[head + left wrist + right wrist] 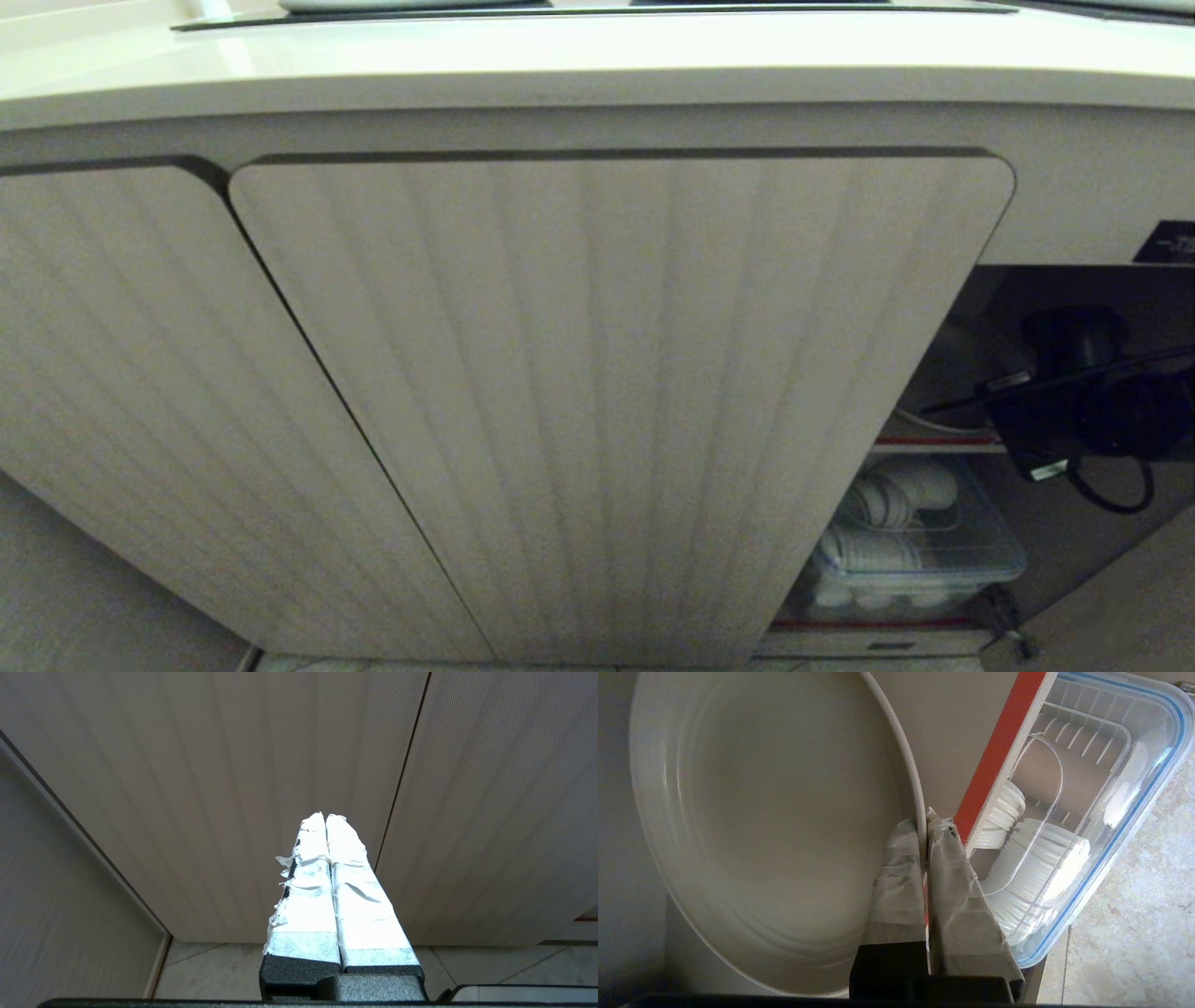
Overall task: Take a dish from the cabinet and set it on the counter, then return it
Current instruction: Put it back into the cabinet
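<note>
Where ribbed cabinet (597,392) gapes, right end effector (924,826) pinches smooth round dish (770,826) rim; left end effector (325,820) closed.

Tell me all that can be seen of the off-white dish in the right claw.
The dish is round, shallow and plain off-white, seemingly glazed ceramic, with faint concentric rings inside and a low raised rim. The right claw, its fingers wrapped in pale tape, is shut on the rim. In the right wrist view it is left of the red-striped shelf edge. The head view shows no clear sight of it.
</note>
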Available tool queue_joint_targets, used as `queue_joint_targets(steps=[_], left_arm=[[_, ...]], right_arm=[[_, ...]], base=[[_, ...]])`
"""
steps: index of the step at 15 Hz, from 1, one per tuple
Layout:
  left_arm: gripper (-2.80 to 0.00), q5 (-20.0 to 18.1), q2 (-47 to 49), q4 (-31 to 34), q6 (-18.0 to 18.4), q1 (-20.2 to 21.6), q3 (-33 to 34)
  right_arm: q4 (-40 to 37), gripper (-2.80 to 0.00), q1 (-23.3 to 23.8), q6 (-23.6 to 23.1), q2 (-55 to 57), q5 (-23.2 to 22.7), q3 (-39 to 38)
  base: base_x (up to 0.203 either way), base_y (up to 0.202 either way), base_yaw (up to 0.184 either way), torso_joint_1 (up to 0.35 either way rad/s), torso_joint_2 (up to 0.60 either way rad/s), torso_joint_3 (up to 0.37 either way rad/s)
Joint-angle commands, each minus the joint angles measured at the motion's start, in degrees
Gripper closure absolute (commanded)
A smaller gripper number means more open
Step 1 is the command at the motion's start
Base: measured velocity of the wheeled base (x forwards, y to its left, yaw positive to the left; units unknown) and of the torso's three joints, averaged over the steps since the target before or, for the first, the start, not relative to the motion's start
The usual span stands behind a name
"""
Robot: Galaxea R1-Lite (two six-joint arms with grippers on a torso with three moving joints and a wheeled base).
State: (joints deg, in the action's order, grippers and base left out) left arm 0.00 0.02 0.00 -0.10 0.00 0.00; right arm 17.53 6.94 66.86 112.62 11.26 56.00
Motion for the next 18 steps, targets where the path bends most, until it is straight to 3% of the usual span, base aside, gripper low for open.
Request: queue_joint_targets(steps=[1, 2, 3, 18], left_arm=[[0.0, 0.0, 0.0, 0.0, 0.0, 0.0, 0.0], [0.0, 0.0, 0.0, 0.0, 0.0, 0.0, 0.0], [0.0, 0.0, 0.0, 0.0, 0.0, 0.0, 0.0], [0.0, 0.0, 0.0, 0.0, 0.0, 0.0, 0.0]], right_arm=[[0.1, 0.0, 0.0, 0.4, -0.1, 0.1, 0.1], [0.1, 0.0, 0.0, 0.4, -0.1, 0.1, 0.0], [0.1, -2.8, 0.0, 0.4, -0.1, 0.1, 0.0], [0.5, -2.8, 0.0, 0.2, -0.6, 1.8, -0.1]], base=[[0.0, 0.0, 0.0, 0.0, 0.0, 0.0], [0.0, 0.0, 0.0, 0.0, 0.0, 0.0], [0.0, 0.0, 0.0, 0.0, 0.0, 0.0], [0.0, 0.0, 0.0, 0.0, 0.0, 0.0]])
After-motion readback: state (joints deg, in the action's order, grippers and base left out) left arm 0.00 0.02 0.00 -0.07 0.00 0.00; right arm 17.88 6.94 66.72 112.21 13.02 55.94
